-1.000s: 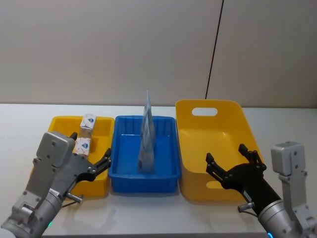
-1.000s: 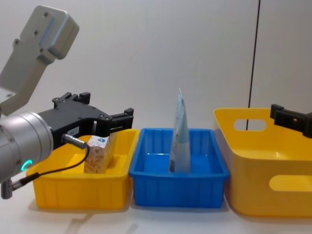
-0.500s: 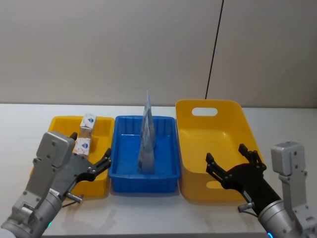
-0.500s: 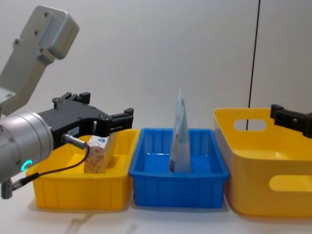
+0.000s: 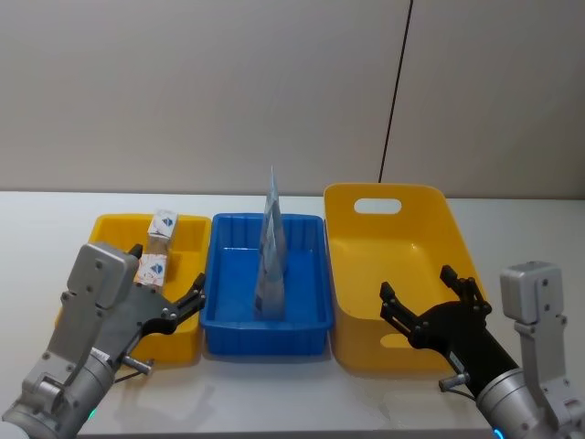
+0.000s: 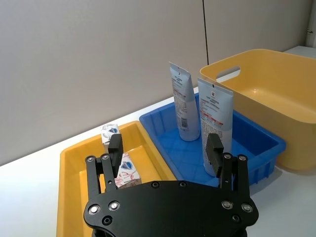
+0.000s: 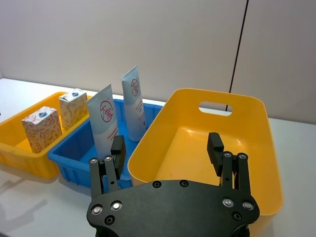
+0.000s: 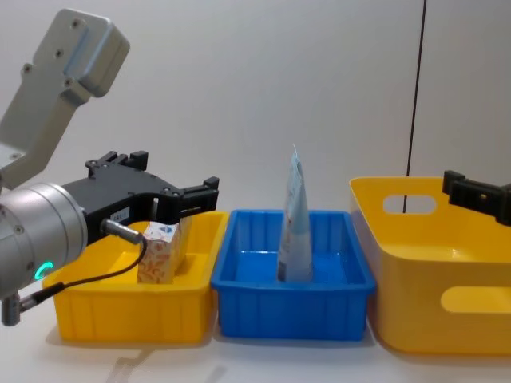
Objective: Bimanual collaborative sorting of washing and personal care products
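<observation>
Seeing fingers (image 6: 115,148) of left gripper (image 6: 164,144) spread wide, nothing between them. Hovers over near end of small yellow tray (image 5: 119,222), at left of tabletop (image 5: 274,393). Left arm's grey link rises tall at left edge of chest view.

Same for right gripper (image 7: 167,143): fingers (image 7: 215,148) spread, empty. Hangs over near part of big yellow bin (image 5: 431,194), at right of tabletop.

Sitting upright in small yellow tray: far carton (image 5: 164,229) toward the back end, near carton (image 5: 153,270) about mid-tray, just ahead of the left fingers and apart from them. Small gap between the two per right wrist view. Cream with orange-red floral print, white tops, blue mark.

Standing upright in blue tray (image 5: 315,274): far pouch (image 6: 181,106) and near pouch (image 6: 215,126), one behind the other, so overlapping in head and chest views. Left wrist view separates them, a gap between. Pale blue and white, red print on the faces.

Blue tray sits between small yellow tray and bin, just beside each. All three in a row across tabletop, plain wall behind.
</observation>
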You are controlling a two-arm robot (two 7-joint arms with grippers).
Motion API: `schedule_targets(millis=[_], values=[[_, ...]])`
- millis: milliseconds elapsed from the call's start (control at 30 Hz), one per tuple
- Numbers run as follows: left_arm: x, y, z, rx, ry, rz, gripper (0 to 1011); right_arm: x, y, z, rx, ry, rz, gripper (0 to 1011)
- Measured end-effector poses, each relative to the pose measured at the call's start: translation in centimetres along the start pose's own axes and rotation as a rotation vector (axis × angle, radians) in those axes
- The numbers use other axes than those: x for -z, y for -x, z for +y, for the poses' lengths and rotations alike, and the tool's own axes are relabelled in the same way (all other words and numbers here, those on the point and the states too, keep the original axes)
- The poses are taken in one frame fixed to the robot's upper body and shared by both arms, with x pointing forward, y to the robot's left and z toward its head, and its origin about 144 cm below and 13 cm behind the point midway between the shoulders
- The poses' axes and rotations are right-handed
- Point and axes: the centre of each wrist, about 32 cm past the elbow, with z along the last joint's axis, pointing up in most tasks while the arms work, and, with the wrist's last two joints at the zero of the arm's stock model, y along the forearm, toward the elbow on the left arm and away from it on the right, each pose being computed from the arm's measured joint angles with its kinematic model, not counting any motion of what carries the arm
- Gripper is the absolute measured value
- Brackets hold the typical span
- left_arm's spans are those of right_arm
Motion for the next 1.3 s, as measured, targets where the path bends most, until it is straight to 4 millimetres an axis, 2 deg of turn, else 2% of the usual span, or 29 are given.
schedule_targets(millis=[833,1300], values=[[-0.2,1.0,0.1,-0.030,-0.043,0.049,1001,0.0,0.0,0.0,0.000,0.000,0.000,1000],[1.2,1.0,-0.3,-0.052,-0.058,0.117,1001,0.0,0.0,0.0,0.000,0.000,0.000,1000]])
